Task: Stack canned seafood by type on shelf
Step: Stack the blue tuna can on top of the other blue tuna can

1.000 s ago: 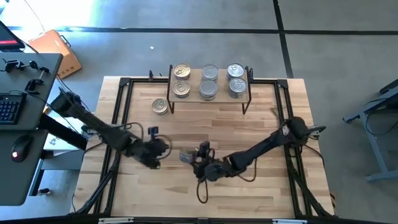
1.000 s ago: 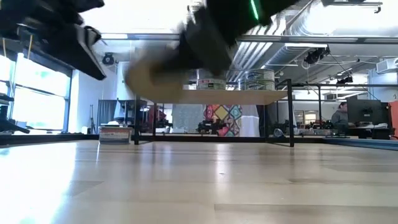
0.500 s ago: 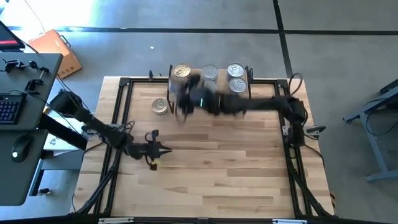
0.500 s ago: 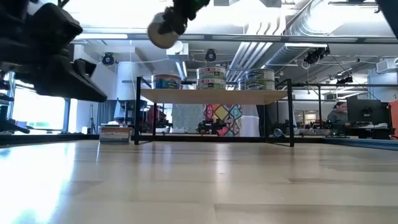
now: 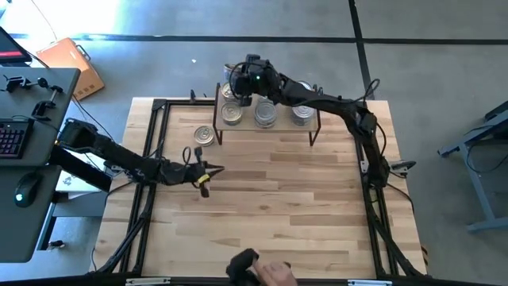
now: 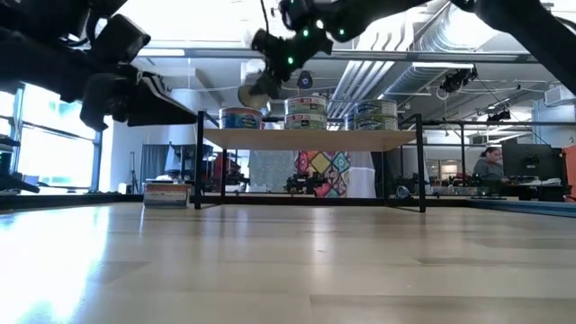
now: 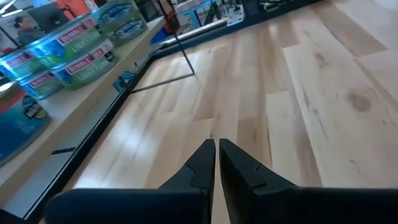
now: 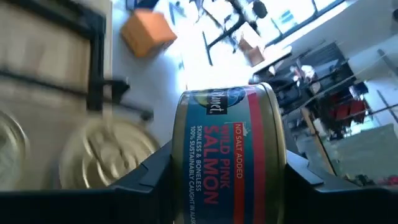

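Note:
My right gripper [image 5: 238, 79] reaches over the left end of the shelf [image 5: 267, 127] at the table's far side, shut on a blue and red salmon can [image 8: 230, 149]. It hovers above the shelf's left stack, whose gold lid [image 8: 106, 155] shows just below it. Two rows of canned seafood [image 6: 306, 112] stand on the shelf top [image 6: 301, 139]. One more tin [image 5: 204, 135] rests on the table beside the shelf's left legs. My left gripper [image 7: 216, 152] is shut and holds nothing, low over the table's left middle [image 5: 208, 171]. My right gripper pinches the salmon can between its two fingers [image 8: 155, 177], one at either end of the label band [image 8: 186, 155]. The fingers come nearly level from the table's right side. The can is lifted clear above the shelf's left stack and tilted, its round face [image 6: 256, 88] toward the near side.
Black frame rails [image 5: 151, 151] run along the table's edges. A person's hand [image 5: 274, 274] with a dark object shows at the table's near edge. The wooden tabletop [image 5: 302, 199] between the arms lies bare.
My right gripper has carried the salmon can from low over the table's near middle, up and toward the far edge, to above the shelf's left stack. My left gripper has gone a little toward the far edge, tipped up to nearly level, and stayed shut.

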Controlling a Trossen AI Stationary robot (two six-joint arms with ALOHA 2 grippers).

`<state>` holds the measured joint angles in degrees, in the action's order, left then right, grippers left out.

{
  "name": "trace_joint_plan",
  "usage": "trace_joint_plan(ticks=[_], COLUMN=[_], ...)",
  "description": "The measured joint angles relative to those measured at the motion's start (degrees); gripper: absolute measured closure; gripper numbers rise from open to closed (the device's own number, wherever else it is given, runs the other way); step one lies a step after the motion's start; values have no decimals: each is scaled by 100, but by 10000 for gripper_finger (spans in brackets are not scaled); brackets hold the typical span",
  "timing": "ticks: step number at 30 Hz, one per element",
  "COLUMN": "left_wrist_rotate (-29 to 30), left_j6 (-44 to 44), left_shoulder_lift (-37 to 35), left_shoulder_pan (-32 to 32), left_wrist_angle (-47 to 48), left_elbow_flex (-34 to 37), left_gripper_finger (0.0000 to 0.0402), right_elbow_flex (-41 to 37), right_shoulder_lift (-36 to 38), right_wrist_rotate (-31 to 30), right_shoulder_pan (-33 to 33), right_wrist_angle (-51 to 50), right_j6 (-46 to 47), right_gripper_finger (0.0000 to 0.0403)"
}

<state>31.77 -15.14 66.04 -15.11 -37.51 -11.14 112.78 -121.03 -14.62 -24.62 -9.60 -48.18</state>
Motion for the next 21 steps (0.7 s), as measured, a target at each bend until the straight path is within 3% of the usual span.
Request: trace_joint_plan(ticks=[11,21], left_wrist_rotate=[20,43], left_j6=[-600,-66], left_shoulder_lift=[-86,-188], left_shoulder_pan=[76,70], left_wrist_angle=[6,118], left_elbow_flex=[0,4], left_gripper_finger=[387,387], right_elbow_flex=[-21,-3], right_shoulder_lift=[-199,-142], right_wrist_rotate=[163,-82], right_shoulder_pan=[111,469], right_wrist_angle=[-464,-931], right_j6=[-36,-58], right_gripper_finger=[232,232])
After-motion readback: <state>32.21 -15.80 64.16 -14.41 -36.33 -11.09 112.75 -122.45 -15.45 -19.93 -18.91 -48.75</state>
